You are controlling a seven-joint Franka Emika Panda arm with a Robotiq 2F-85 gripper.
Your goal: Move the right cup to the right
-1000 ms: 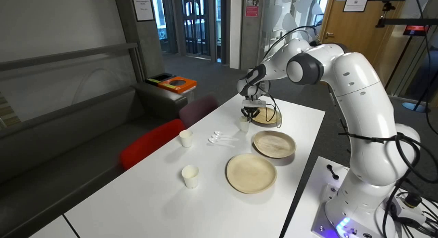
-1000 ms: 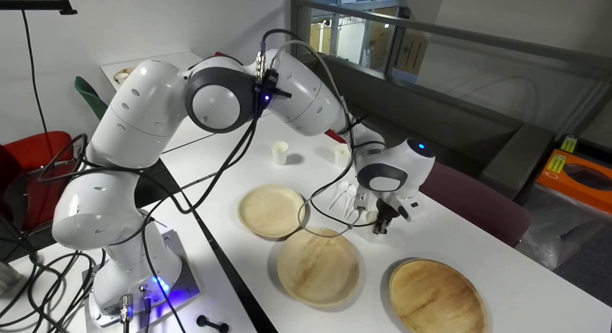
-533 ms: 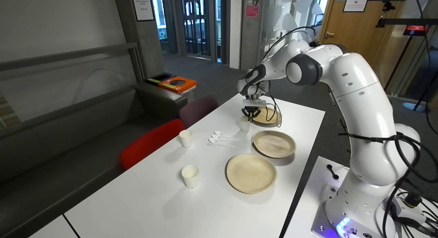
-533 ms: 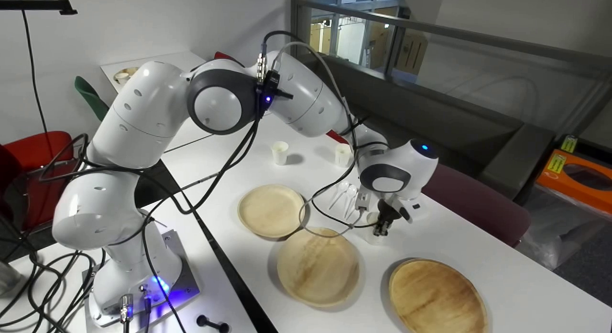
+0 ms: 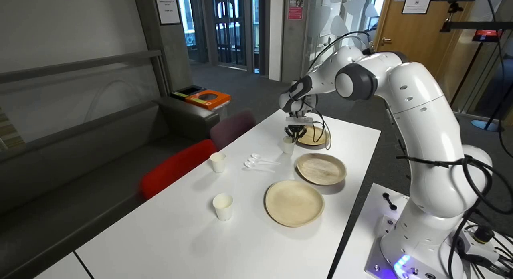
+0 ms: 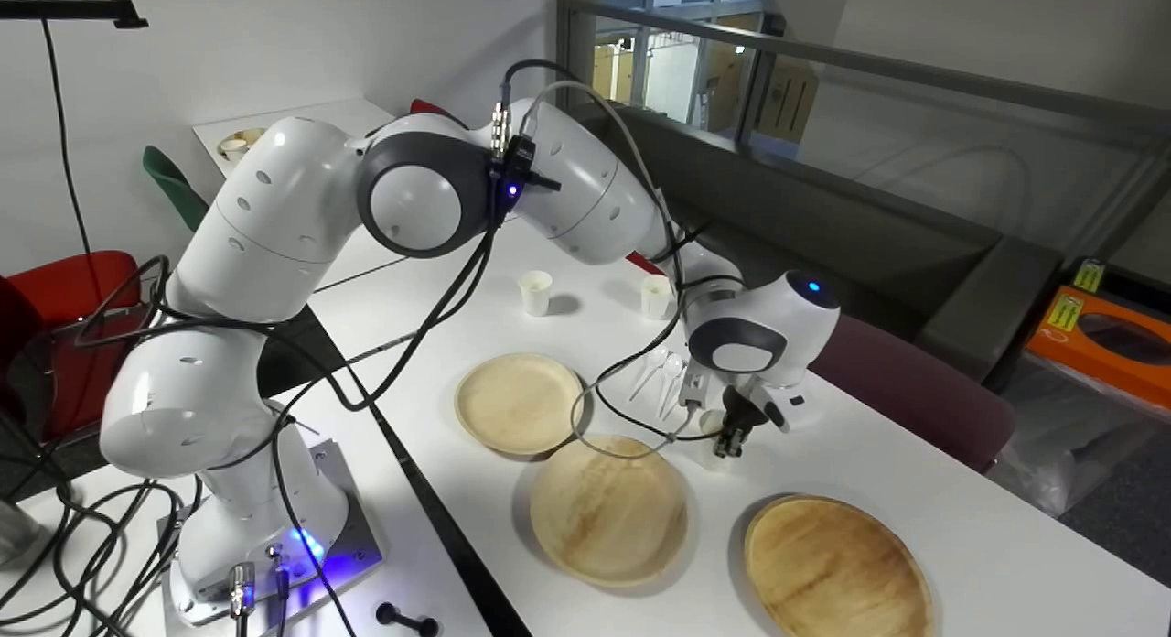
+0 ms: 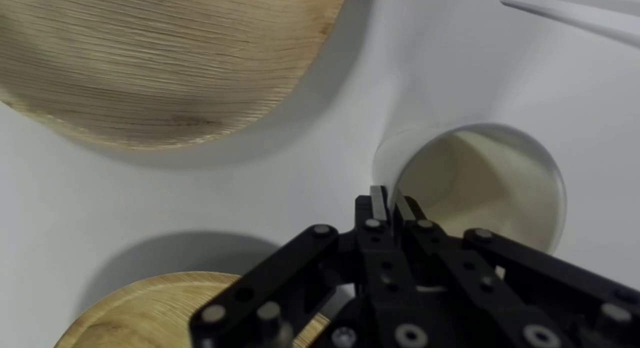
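The held cup, a white paper cup (image 5: 288, 146), stands upright near the far plate, and it also shows partly hidden in an exterior view (image 6: 715, 455). My gripper (image 7: 391, 200) is shut on the cup's side wall in the wrist view, one finger inside the cup (image 7: 475, 178) and one outside. The gripper shows at the cup's rim in both exterior views (image 5: 295, 139) (image 6: 729, 448). I cannot tell whether the cup's base touches the table. Two other white cups stand apart on the table, one near (image 5: 223, 207) and one farther back (image 5: 218, 162).
A wooden plate (image 5: 312, 135) lies beside the held cup. A middle plate (image 5: 321, 169) and a near plate (image 5: 294, 203) lie along the robot's side. White plastic spoons (image 5: 256, 160) lie between the cups. The white table (image 6: 1006, 555) has its long edge by the chairs.
My gripper and the held cup have shifted slightly together, a little right in an exterior view, away from the spoons. The grip on the cup wall looks unchanged. The other cups and plates have not moved.
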